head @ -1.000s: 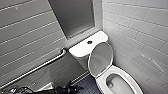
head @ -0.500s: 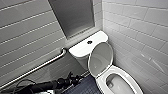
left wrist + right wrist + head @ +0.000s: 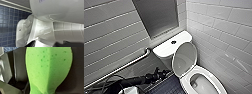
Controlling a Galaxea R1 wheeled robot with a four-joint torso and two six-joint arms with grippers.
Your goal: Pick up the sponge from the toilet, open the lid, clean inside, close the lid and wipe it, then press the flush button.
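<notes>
You have the flush button (image 3: 173, 42) at the middle of the tank top (image 3: 164, 49), which sits in the right corner. The lid (image 3: 184, 58) stands raised before the tank, behind the bowl (image 3: 186, 81). The grab bar (image 3: 121, 68) runs along the wall (image 3: 109, 37) left of the tank.

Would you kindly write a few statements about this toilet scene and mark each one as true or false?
1. The lid stands raised, leaving the bowl open. True.
2. The flush button sits in the middle of the white tank top. True.
3. The sponge is blue. False: it is bright green.
4. The grab bar is fixed to the white tiled wall beside the bowl. False: it runs along the grey wall on the other side of the tank.
5. The sponge lies on the tank top. False: it shows close before the right wrist camera, off the toilet.
</notes>
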